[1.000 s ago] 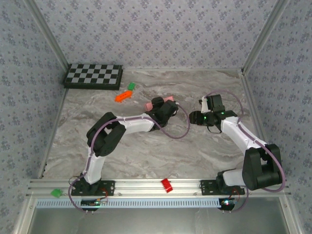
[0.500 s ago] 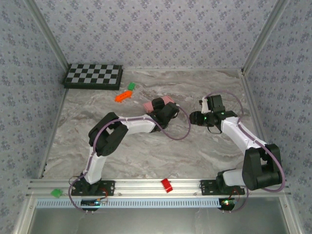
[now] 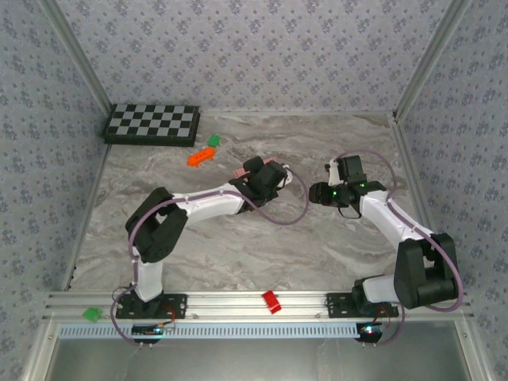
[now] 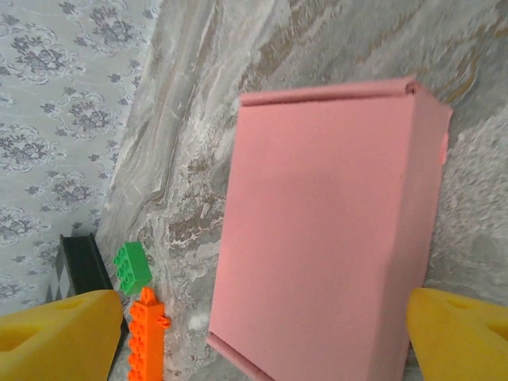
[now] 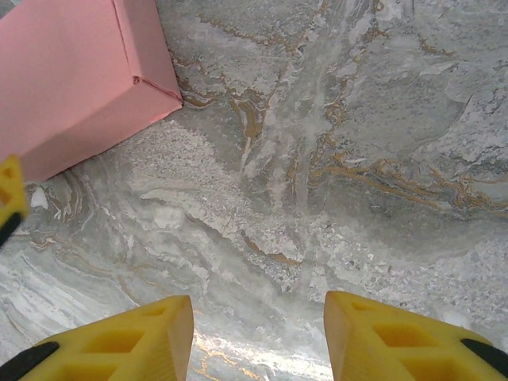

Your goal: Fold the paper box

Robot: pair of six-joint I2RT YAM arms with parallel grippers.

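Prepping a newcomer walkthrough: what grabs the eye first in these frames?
The pink paper box lies flat on the marble table mid-scene, the left gripper open above it with yellow fingers spread either side. The right gripper hovers open over bare marble just right of the box. A checkerboard sits in the far left corner.

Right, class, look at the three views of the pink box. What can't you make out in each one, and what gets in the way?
- Top view: most of the pink box sits under the left gripper, so its folds are hidden.
- Left wrist view: the bottom edge cuts off the box's near corner and the orange brick.
- Right wrist view: the top and left edges cut off the box.
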